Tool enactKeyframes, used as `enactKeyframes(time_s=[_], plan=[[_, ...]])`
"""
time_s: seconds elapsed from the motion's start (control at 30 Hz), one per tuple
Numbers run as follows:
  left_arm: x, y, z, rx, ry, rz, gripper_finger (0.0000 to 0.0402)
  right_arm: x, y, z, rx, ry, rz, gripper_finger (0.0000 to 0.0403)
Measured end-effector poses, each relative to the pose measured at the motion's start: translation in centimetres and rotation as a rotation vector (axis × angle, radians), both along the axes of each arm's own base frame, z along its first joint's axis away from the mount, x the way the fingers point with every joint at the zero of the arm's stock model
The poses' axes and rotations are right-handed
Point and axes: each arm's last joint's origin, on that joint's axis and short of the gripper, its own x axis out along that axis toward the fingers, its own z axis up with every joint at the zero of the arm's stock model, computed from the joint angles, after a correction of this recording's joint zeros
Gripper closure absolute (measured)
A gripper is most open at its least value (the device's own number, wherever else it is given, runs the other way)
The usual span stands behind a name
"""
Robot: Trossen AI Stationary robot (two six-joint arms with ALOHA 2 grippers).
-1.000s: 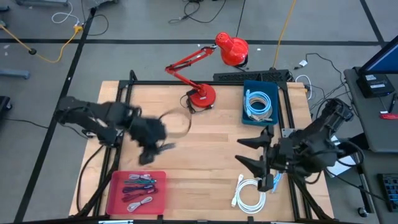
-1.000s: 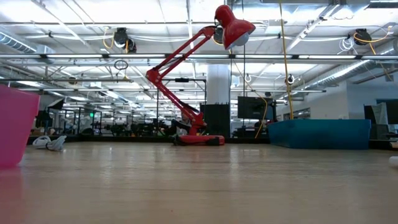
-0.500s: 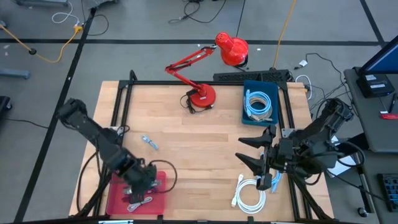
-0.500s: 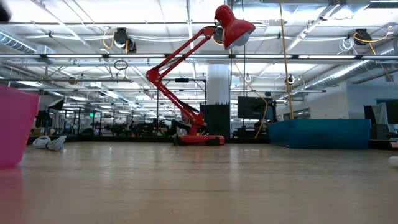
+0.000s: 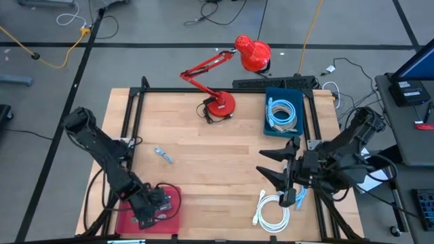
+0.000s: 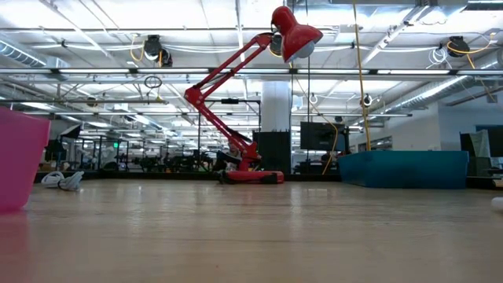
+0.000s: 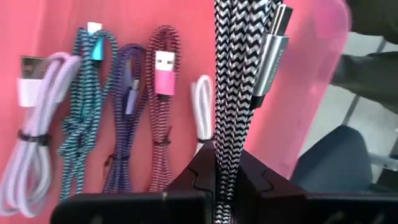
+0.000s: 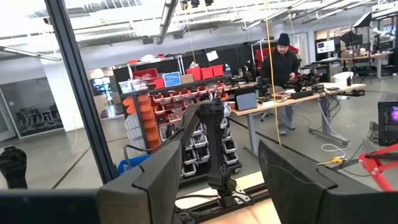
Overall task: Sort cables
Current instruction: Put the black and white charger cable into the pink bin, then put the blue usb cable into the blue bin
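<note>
A wooden table [image 5: 203, 163] framed by black rails carries the sorting job, with a red desk lamp [image 5: 224, 81] standing at its far edge, well away from both grippers. The left arm reaches down to the near left corner, where its gripper [image 5: 152, 207] hangs over a pink tray [image 5: 173, 217]. Seen from the left wrist, the left gripper [image 7: 225, 177] is clamped on a black-and-white braided cable [image 7: 233, 93], which runs straight out between the closed fingers and ends in a silver plug. Just beyond the fingers, on the tray floor [image 7: 298, 93], lie five short bundled cables side by side: a lilac one [image 7: 28, 143] farthest from the held cable, then teal [image 7: 87, 118], purple [image 7: 127, 118], maroon with a pink plug [image 7: 163, 106], and a small white loop [image 7: 202, 115] nearest it.

The right arm waits at the near right of the table, its gripper [image 5: 274, 166] spread open and holding nothing. A teal bin [image 5: 268, 115] just beyond the right gripper holds a coiled light-blue cable [image 5: 283, 114]. A coiled white cable [image 5: 271, 211] lies on the wood just on the near side of the same gripper. A small grey bundled cable [image 5: 163, 155] rests on open wood between the two arms, apart from both grippers. In the right wrist view a person [image 8: 281, 68] stands at a bench in the room beyond.
</note>
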Motion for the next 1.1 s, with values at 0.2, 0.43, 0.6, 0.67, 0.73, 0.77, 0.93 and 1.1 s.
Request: enactKeyframes(time_s=[0.2,0.43,0.6,0.67,0.73,0.77,0.93,1.1], plan=[[-0.1,0.1,-0.3,0.006,0.009,-0.017,0.0383,0.1,-0.1,0.0,0.000,0.000,-0.004,0.0197],[-0.2,0.1,-0.3,0.001,0.015,-0.043,0.0306,0.1,-0.1,0.0,0.007,-0.002,-0.005,0.0197],[-0.2,0.1,-0.3,-0.006,0.029,-0.031,0.0278,0.1,-0.1,0.0,0.007,-0.002,-0.005,0.0197],[-0.2,0.1,-0.3,-0.012,0.040,-0.020,0.0277,0.1,-0.1,0.0,0.007,-0.002,-0.006,0.0197],[-0.1,0.2,-0.2,-0.022,0.050,0.012,0.0278,0.1,-0.1,0.0,0.008,-0.002,-0.007,0.0197],[0.0,0.2,0.0,-0.026,0.044,0.031,0.0280,0.1,-0.1,0.0,0.008,-0.002,-0.008,0.0197],[1.8,1.0,4.5,-0.083,-0.206,0.159,0.0292,0.1,-0.2,0.0,0.008,-0.001,-0.010,0.0197],[3.1,3.9,9.7,-0.062,-0.500,0.359,0.0307,0.3,-0.3,-0.1,0.008,0.004,-0.022,0.0197]])
